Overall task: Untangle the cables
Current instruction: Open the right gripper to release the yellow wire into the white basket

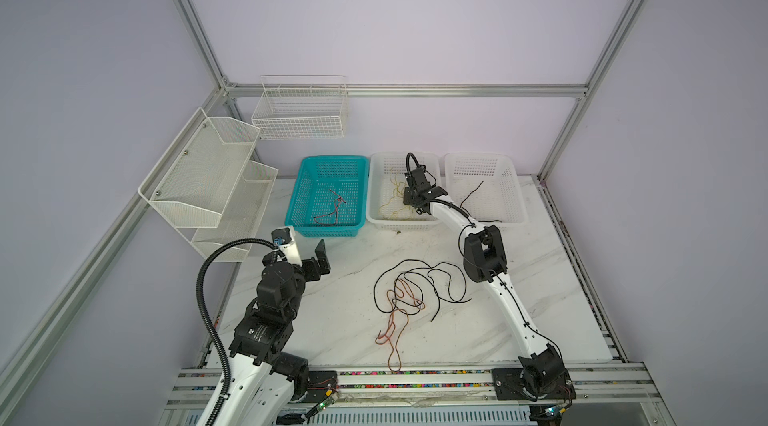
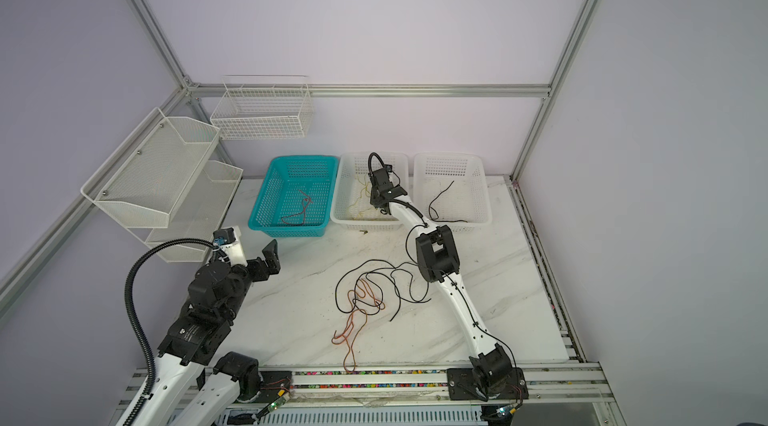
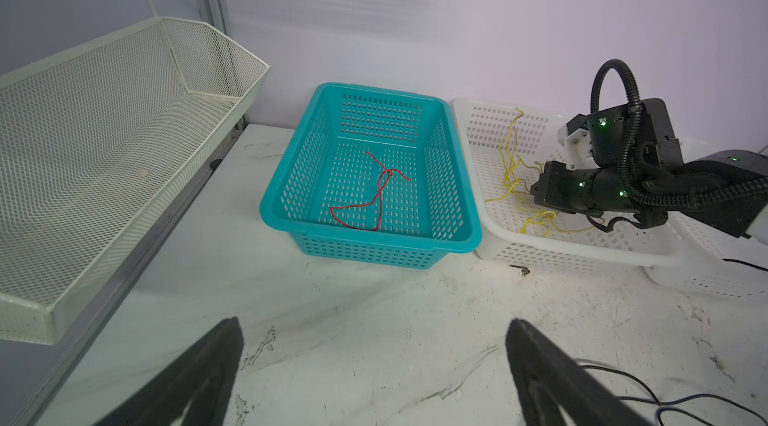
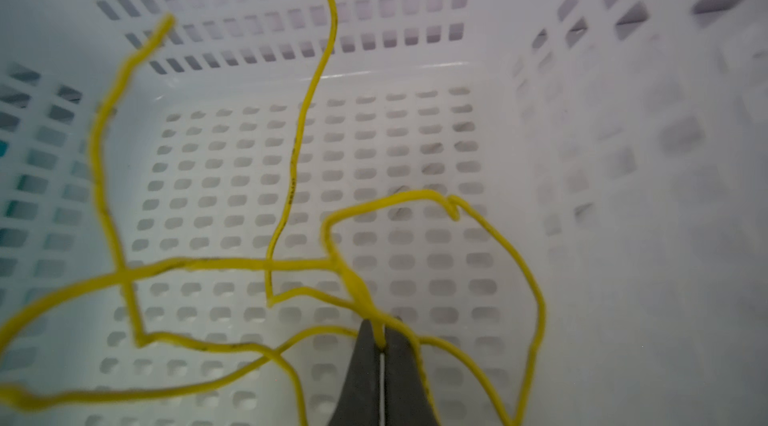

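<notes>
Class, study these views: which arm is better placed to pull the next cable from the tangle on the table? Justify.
Left, probably. The left gripper is open and empty over the table near the tangle; the right gripper is shut on a yellow cable down in the middle white basket.

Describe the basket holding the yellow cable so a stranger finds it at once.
Three plastic baskets line the table's far edge. It is the middle one, white, with yellow cable inside; its teal neighbour holds red cable, its white neighbour black cable.
</notes>
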Action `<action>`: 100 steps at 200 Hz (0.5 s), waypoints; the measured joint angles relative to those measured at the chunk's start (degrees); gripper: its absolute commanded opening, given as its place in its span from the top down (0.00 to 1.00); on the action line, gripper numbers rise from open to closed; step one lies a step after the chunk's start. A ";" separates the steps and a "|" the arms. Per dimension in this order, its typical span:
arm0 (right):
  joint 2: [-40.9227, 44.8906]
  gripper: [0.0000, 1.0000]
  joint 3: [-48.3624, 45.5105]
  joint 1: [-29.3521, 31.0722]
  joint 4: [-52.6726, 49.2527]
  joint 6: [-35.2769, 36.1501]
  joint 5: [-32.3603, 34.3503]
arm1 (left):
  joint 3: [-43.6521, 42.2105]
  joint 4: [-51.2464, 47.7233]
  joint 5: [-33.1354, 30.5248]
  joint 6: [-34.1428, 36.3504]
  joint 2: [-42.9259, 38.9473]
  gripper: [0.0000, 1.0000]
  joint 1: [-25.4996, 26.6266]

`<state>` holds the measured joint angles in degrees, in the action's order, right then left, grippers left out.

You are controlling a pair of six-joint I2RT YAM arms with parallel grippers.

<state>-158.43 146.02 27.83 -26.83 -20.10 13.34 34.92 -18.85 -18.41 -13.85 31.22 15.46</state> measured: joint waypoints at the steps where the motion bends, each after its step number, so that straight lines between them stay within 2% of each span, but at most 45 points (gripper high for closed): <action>1: 0.00 1.00 0.00 -0.04 0.00 0.00 0.00 | 0.00 0.00 0.00 0.00 0.00 0.00 -0.02; 77: 3.15 1.00 -2.62 -1.33 -1.31 0.04 -0.83 | 0.00 0.07 -0.07 0.00 0.44 0.00 0.00; 100: 4.61 0.91 -2.69 -1.31 -1.92 -0.02 -1.44 | 0.00 0.20 -0.07 0.00 0.44 0.00 -0.02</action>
<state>-153.82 143.33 26.52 -28.75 -20.12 11.90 34.92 -18.65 -18.48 -13.85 31.66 15.44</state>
